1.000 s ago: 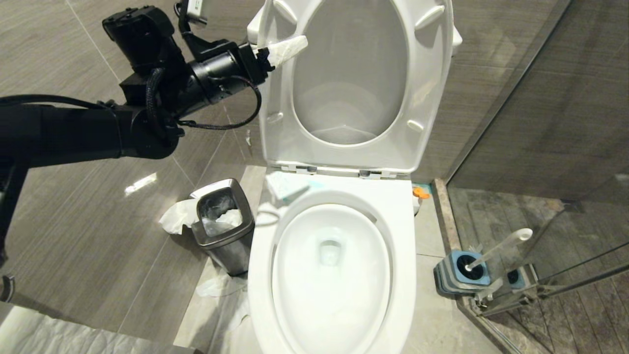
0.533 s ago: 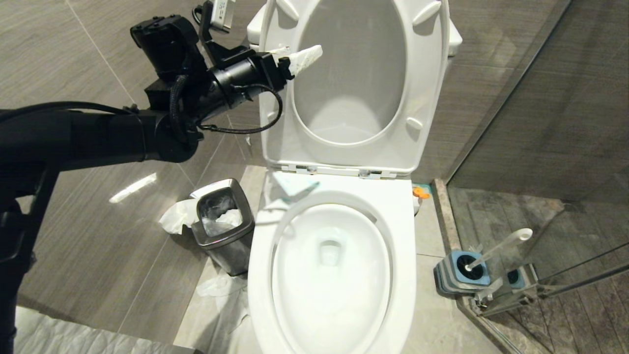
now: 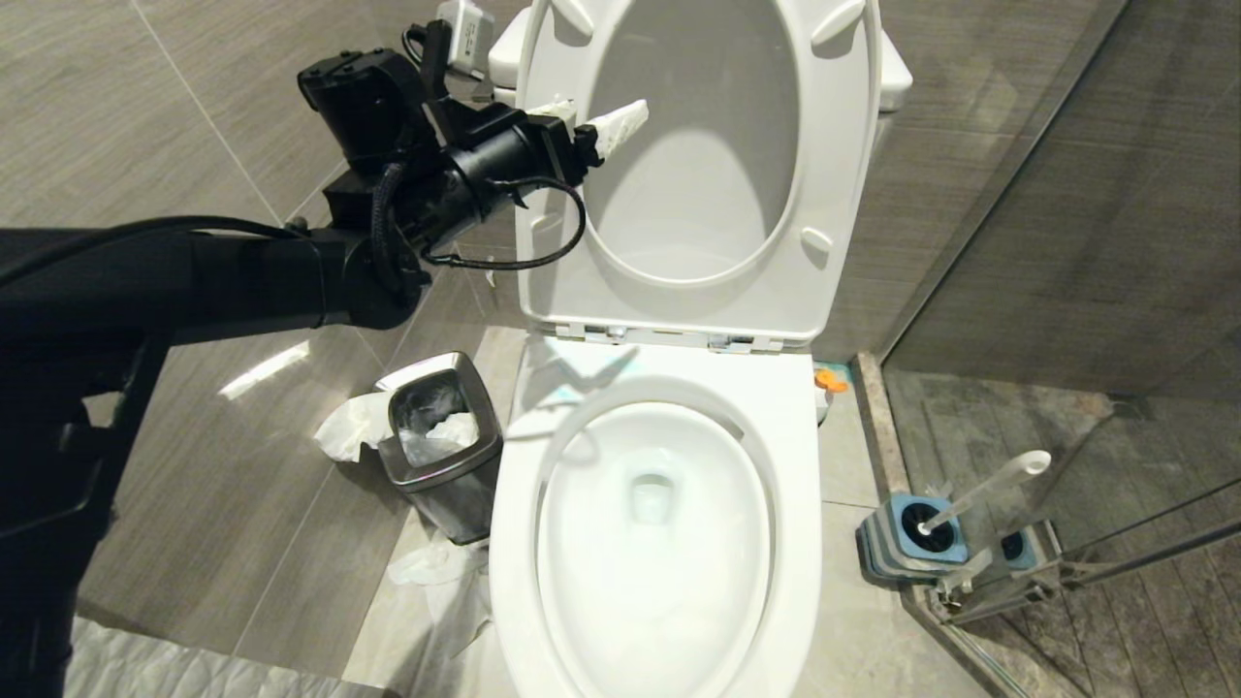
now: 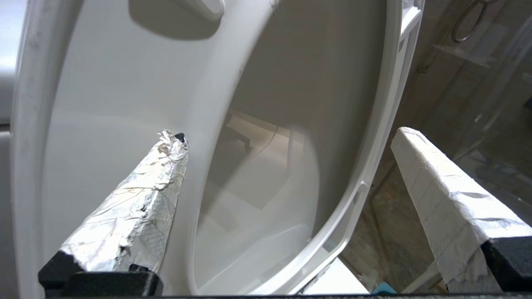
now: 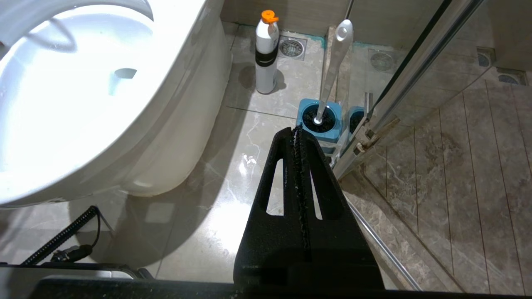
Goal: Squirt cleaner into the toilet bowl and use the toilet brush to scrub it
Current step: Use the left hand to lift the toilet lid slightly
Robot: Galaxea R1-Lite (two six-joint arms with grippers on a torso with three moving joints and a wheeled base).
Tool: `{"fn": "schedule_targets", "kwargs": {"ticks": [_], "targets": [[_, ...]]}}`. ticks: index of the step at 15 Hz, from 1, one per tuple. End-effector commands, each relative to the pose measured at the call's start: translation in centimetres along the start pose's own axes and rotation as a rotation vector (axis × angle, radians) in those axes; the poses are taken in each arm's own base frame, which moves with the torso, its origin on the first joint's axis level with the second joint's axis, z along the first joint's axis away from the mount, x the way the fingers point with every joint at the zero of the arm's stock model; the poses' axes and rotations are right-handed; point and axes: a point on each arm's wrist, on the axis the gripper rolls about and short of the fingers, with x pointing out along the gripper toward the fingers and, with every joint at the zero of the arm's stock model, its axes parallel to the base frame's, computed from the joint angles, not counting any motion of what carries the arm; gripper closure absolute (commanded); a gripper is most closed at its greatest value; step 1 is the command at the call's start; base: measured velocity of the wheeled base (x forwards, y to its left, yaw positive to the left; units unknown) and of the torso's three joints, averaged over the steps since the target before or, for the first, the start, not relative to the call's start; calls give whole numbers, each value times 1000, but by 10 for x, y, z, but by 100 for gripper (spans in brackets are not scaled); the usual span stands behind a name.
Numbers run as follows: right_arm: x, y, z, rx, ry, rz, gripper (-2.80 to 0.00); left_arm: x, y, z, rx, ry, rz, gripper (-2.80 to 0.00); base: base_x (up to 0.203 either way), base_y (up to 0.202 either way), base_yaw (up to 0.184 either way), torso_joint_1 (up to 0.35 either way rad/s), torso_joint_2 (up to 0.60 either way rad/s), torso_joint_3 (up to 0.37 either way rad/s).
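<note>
In the head view the left end effector (image 3: 593,124) is raised against the upright toilet seat (image 3: 679,301), its paper-wrapped fingers (image 3: 620,118) spread apart with nothing between them, one lying across the seat's left band. Below the seat the toilet bowl (image 3: 805,543) stands open with clear water at the drain and no blue cleaner visible in it. A square steel waste bin (image 3: 441,451) holding crumpled paper sits just left of the bowl, with tissue (image 3: 344,427) hanging beside it. The toilet brush (image 3: 984,490) stands in its grey, blue-topped holder (image 3: 906,543) on the floor to the right of the bowl, against the glass shower door (image 3: 1115,543). The left wrist view shows the two taped fingers (image 4: 137,216) wide apart, one over the white seat band (image 4: 104,108), the other past the seat's outer edge. In the right wrist view the right end effector (image 5: 298,133) hangs low beside the bowl (image 5: 178,124), its black fingers pressed together on nothing, pointing toward the brush (image 5: 332,70) in its holder (image 5: 320,124). A white bottle with an orange cap (image 5: 266,54) stands on the floor between the bowl and the brush holder.
</note>
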Motion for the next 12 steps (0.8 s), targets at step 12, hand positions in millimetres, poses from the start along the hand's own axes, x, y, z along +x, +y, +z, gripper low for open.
{"fn": "schedule_targets", "kwargs": {"ticks": [12], "targets": [[0, 0, 0, 0, 1, 0, 0, -10, -23, 59, 28, -97, -13, -280, 0, 0, 0, 0, 0, 0]]}}
